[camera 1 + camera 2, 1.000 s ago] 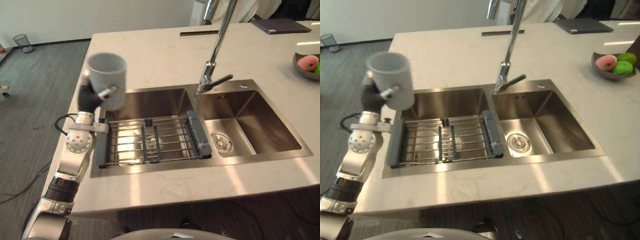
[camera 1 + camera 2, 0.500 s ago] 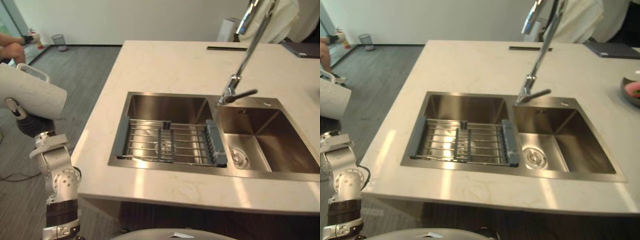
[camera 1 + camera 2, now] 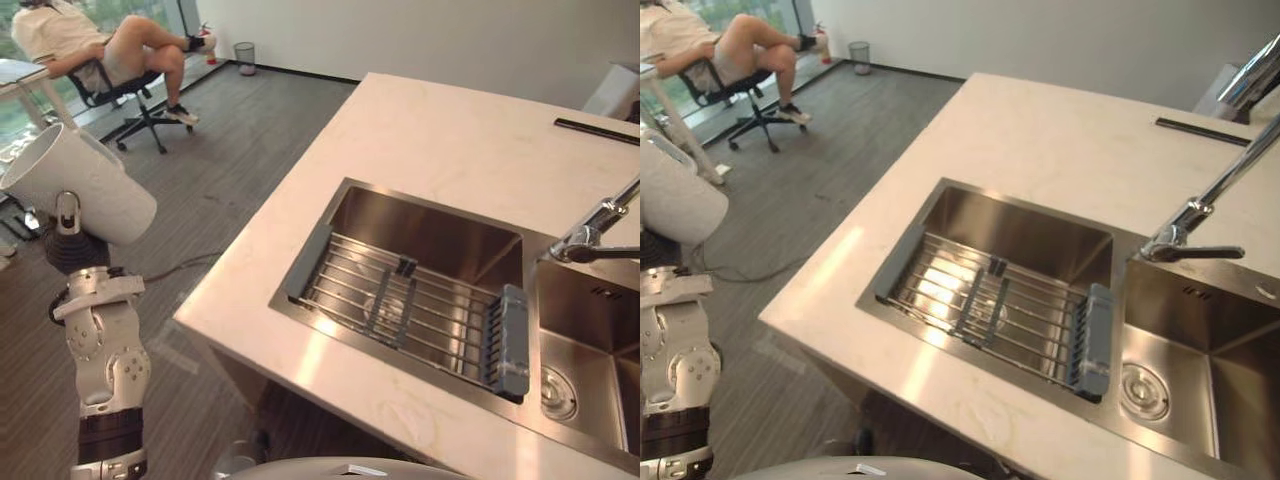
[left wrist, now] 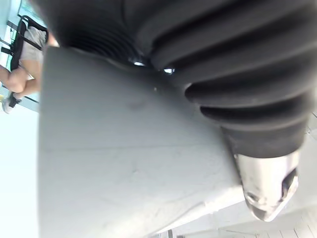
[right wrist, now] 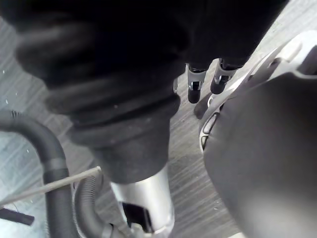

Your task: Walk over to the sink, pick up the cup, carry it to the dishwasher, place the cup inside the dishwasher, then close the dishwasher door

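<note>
The cup is in the left hand, as it was half a second ago. One second ago it was over the left edge of the sink; now it is away from the counter, above the grey floor. The whole picture has shifted, so the camera has turned left. The sink with its wire rack and the faucet now lie to the right, and a person sitting on an office chair has come into sight far behind the cup.

The cup is tilted, its mouth turned up and away from the counter. The left forearm stands nearly upright under it, with the fingers closed round the cup's wall. In the left wrist view the wall lies against the palm. The right hand hangs over the floor, its fingers loose and holding nothing.
</note>
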### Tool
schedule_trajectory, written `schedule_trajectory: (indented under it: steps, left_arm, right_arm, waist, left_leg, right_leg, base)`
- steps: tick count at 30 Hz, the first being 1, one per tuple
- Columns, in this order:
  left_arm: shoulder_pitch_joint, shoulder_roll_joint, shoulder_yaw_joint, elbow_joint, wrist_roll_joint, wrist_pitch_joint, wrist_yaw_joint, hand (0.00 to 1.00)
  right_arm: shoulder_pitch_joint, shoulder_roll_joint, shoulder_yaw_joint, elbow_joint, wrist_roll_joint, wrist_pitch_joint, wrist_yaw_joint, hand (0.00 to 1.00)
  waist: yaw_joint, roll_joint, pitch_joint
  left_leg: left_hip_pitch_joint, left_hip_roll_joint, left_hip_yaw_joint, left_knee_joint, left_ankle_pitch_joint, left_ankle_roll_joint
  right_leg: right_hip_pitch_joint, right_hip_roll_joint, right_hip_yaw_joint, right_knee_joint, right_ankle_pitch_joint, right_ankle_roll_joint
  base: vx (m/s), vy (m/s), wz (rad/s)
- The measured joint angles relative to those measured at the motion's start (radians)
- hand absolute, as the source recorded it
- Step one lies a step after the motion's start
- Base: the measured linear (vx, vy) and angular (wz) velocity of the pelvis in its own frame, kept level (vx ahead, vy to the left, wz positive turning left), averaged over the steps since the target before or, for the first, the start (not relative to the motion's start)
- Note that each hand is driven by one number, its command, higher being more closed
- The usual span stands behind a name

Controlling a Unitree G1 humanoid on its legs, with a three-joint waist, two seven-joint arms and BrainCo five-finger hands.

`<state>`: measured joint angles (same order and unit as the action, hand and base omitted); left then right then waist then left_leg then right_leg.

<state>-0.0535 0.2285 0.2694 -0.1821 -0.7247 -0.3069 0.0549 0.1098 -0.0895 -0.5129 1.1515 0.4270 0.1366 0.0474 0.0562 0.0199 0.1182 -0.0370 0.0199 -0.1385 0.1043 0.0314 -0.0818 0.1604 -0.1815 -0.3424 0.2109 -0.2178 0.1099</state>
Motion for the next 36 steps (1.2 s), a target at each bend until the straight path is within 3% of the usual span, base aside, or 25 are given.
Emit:
schedule_trajectory:
  steps: [2,3,5,6,7,8,9,10,11,12,13,15,16,17,18,20,21,22,23,26,29,33,34,35,36]
  left_arm:
    - [-0.001,-0.001,-0.007,0.004,-0.026,0.023,-0.020,1.00]
    - [-0.002,0.000,-0.008,0.005,-0.032,0.027,-0.033,1.00]
    - [0.003,-0.002,-0.005,0.021,-0.038,0.035,-0.079,1.00]
    - [0.000,-0.003,-0.015,0.020,-0.038,0.038,-0.093,1.00]
    - [-0.005,-0.004,-0.047,0.011,-0.038,0.043,-0.107,1.00]
    - [-0.006,-0.015,-0.083,0.000,-0.040,0.050,-0.121,1.00]
    - [-0.017,-0.037,-0.103,0.007,-0.042,0.062,-0.152,1.00]
    - [-0.064,-0.080,-0.137,0.031,-0.059,0.067,-0.181,1.00]
    - [-0.081,-0.086,-0.164,0.043,-0.071,0.066,-0.186,1.00]
    - [-0.097,-0.085,-0.218,0.053,-0.099,0.061,-0.194,1.00]
    - [-0.123,-0.091,-0.251,0.065,-0.107,0.061,-0.193,1.00]
    - [-0.283,-0.121,-0.400,0.113,-0.111,0.076,-0.180,1.00]
    - [-0.320,-0.135,-0.427,0.121,-0.101,0.085,-0.173,1.00]
    - [-0.366,-0.174,-0.458,0.128,-0.086,0.103,-0.163,1.00]
    - [-0.381,-0.198,-0.471,0.128,-0.069,0.119,-0.147,1.00]
    - [-0.354,-0.182,-0.478,0.126,-0.054,0.156,-0.110,1.00]
    - [-0.335,-0.155,-0.471,0.124,-0.053,0.169,-0.097,1.00]
    - [-0.348,-0.137,-0.465,0.120,-0.054,0.176,-0.086,1.00]
    - [-0.350,-0.133,-0.470,0.119,-0.055,0.186,-0.078,1.00]
    - [-0.299,-0.125,-0.547,0.104,-0.059,0.235,-0.073,1.00]
    - [-0.239,-0.104,-0.529,0.064,-0.059,0.240,-0.064,1.00]
    - [-0.209,-0.106,-0.558,0.125,-0.056,0.236,-0.088,1.00]
    - [-0.186,-0.112,-0.555,0.134,-0.049,0.215,-0.088,1.00]
    - [-0.164,-0.107,-0.524,0.166,-0.015,0.169,-0.078,1.00]
    - [-0.162,-0.097,-0.518,0.178,-0.004,0.154,-0.068,1.00]
  right_arm:
    - [0.002,-0.018,-0.001,0.020,-0.036,0.011,0.002,0.00]
    - [0.007,-0.021,-0.005,0.028,-0.040,0.016,0.002,0.00]
    - [0.018,-0.027,-0.014,0.044,-0.043,0.025,-0.003,0.00]
    - [0.016,-0.022,-0.021,0.045,-0.044,0.028,-0.005,0.00]
    - [0.016,-0.038,-0.026,0.040,-0.052,0.034,-0.007,0.00]
    - [0.021,-0.058,-0.030,0.026,-0.045,0.032,-0.003,0.00]
    - [0.036,-0.058,-0.035,0.031,-0.037,0.017,-0.006,0.00]
    - [0.054,-0.030,-0.045,0.046,-0.019,0.012,-0.013,0.00]
    - [0.062,-0.025,-0.040,0.051,-0.017,0.010,-0.018,0.00]
    - [0.068,-0.023,-0.037,0.045,-0.007,0.001,-0.033,0.00]
    - [0.081,-0.022,-0.028,0.036,-0.001,-0.010,-0.036,0.00]
    - [0.119,-0.066,-0.008,0.025,-0.008,-0.033,-0.034,0.00]
    - [0.122,-0.079,-0.009,0.025,-0.021,-0.032,-0.034,0.00]
    - [0.126,-0.110,-0.009,0.020,-0.044,-0.023,-0.033,0.00]
    - [0.131,-0.132,-0.014,0.022,-0.068,-0.016,-0.033,0.00]
    - [0.114,-0.096,-0.027,0.023,-0.111,0.001,-0.030,0.00]
    - [0.088,-0.059,-0.059,0.036,-0.111,0.003,-0.038,0.00]
    - [0.075,-0.037,-0.058,0.037,-0.107,0.011,-0.036,0.00]
    - [0.056,-0.032,-0.054,0.039,-0.081,0.019,-0.039,0.00]
    - [0.025,-0.060,-0.049,0.026,-0.024,0.028,-0.058,0.00]
    - [-0.006,-0.033,-0.049,0.004,0.021,0.035,-0.050,0.00]
    - [0.053,-0.022,-0.080,-0.005,0.078,0.033,-0.034,0.00]
    - [0.071,-0.017,-0.078,-0.003,0.082,0.031,-0.033,0.00]
    - [0.092,0.005,-0.053,-0.004,0.085,0.037,-0.033,0.00]
    - [0.096,0.017,-0.038,-0.002,0.080,0.039,-0.032,0.00]
  waist:
    - [-0.013,0.020,0.011]
    - [-0.023,0.026,0.017]
    - [-0.027,0.034,0.021]
    - [-0.025,0.020,0.026]
    - [-0.023,0.065,0.014]
    - [-0.029,0.122,0.026]
    - [-0.073,0.080,0.023]
    - [-0.114,0.046,0.026]
    - [-0.099,0.021,0.028]
    - [-0.091,-0.033,0.026]
    - [-0.094,-0.041,0.023]
    - [-0.128,-0.023,0.009]
    - [-0.139,-0.012,0.004]
    - [-0.149,0.025,-0.014]
    - [-0.150,0.053,-0.025]
    - [-0.147,0.057,-0.026]
    - [-0.144,0.065,-0.039]
    - [-0.141,0.036,-0.045]
    - [-0.154,0.070,-0.035]
    - [-0.134,0.077,-0.014]
    - [-0.112,0.059,-0.017]
    - [-0.136,0.055,-0.007]
    - [-0.140,0.067,-0.013]
    - [-0.140,0.029,-0.013]
    - [-0.138,-0.001,-0.008]
  left_leg:
    - [-0.022,-0.010,0.061,-0.018,0.040,0.041]
    - [-0.022,0.001,0.120,-0.026,0.020,0.082]
    - [-0.033,0.076,0.391,-0.022,-0.055,0.160]
    - [-0.047,0.094,0.459,0.004,-0.085,0.180]
    - [-0.093,0.153,0.574,0.114,-0.098,0.254]
    - [-0.112,0.194,0.601,0.117,0.050,0.349]
    - [-0.099,0.149,0.548,0.006,0.095,0.322]
    - [-0.111,0.162,0.714,0.109,-0.025,0.359]
    - [-0.103,0.189,0.797,0.212,-0.062,0.357]
    - [-0.044,0.244,0.940,0.377,-0.081,0.340]
    - [-0.012,0.281,0.986,0.439,-0.080,0.320]
    - [0.072,0.418,1.032,0.541,-0.027,0.211]
    - [0.084,0.431,1.022,0.514,0.014,0.198]
    - [0.109,0.432,1.026,0.418,0.174,0.226]
    - [0.124,0.400,1.042,0.342,0.224,0.248]
    - [0.130,0.379,1.043,0.288,0.169,0.203]
    - [0.127,0.364,1.002,0.178,0.138,0.158]
    - [0.118,0.356,1.002,0.157,0.104,0.123]
    - [0.090,0.360,0.985,0.123,0.021,0.062]
    - [0.147,0.248,0.948,-0.036,0.061,0.033]
    - [0.168,0.199,0.905,-0.077,0.047,0.012]
    - [0.126,0.138,0.690,-0.086,0.044,0.027]
    - [0.121,0.137,0.642,-0.095,0.047,0.031]
    - [0.105,0.108,0.573,-0.118,0.073,0.041]
    - [0.106,0.083,0.553,-0.136,0.082,0.035]
  right_leg:
    - [0.009,0.008,-0.020,0.026,-0.033,-0.018]
    - [0.019,0.008,-0.050,0.032,-0.037,-0.020]
    - [0.050,0.003,-0.158,0.027,-0.016,-0.038]
    - [0.048,-0.015,-0.201,0.021,-0.010,-0.046]
    - [0.028,-0.003,-0.268,0.086,-0.030,-0.064]
    - [-0.001,0.016,-0.283,0.180,-0.055,-0.095]
    - [-0.029,0.036,-0.223,0.141,-0.101,-0.162]
    - [-0.002,-0.015,-0.330,0.118,-0.059,-0.096]
    - [-0.014,-0.062,-0.347,0.145,-0.060,-0.097]
    - [-0.024,-0.153,-0.361,0.160,-0.046,-0.092]
    - [-0.022,-0.181,-0.378,0.153,-0.032,-0.092]
    - [-0.015,-0.251,-0.465,0.153,0.009,-0.050]
    - [-0.020,-0.261,-0.479,0.161,0.020,-0.042]
    - [-0.030,-0.272,-0.520,0.161,0.046,-0.030]
    - [-0.039,-0.279,-0.543,0.171,0.066,-0.025]
    - [-0.050,-0.280,-0.551,0.202,0.089,-0.084]
    - [-0.086,-0.147,-0.501,0.113,0.045,-0.053]
    - [-0.090,-0.061,-0.476,0.004,0.068,-0.082]
    - [-0.054,0.011,-0.503,-0.093,0.149,-0.082]
    - [-0.053,-0.080,-0.522,0.039,0.136,-0.063]
    - [-0.037,-0.098,-0.427,0.024,0.120,-0.057]
    - [-0.056,-0.119,-0.037,0.163,0.144,-0.123]
    - [-0.050,-0.086,0.082,0.145,0.082,-0.090]
    - [-0.048,-0.029,0.194,0.039,0.055,-0.079]
    - [-0.057,-0.027,0.198,0.016,0.074,-0.077]
  base:
    - [-0.14,-0.042,1.11]
    - [-0.13,-0.037,1.38]
    - [-0.10,-0.061,1.47]
    - [-0.07,-0.029,1.50]
    - [-0.10,-0.032,1.43]
    - [-0.15,-0.078,1.75]
    - [-0.14,-0.098,2.55]
    - [-0.13,-0.072,2.21]
    - [-0.10,-0.062,1.56]
    - [-0.10,-0.041,0.41]
    - [-0.12,0.011,0.73]
    - [-0.10,0.161,1.28]
    - [-0.03,0.340,1.43]
    - [0.02,0.449,1.25]
    - [0.04,0.423,1.09]
    - [0.01,0.347,0.81]
    - [-0.08,0.207,0.83]
    - [-0.15,0.066,1.27]
    - [-0.10,0.104,1.22]
    - [-0.05,0.217,0.79]
    - [-0.06,0.144,0.33]
    - [-0.06,0.092,1.39]
    - [-0.05,-0.044,1.60]
    - [-0.05,-0.063,1.48]
    - [-0.06,-0.073,1.33]
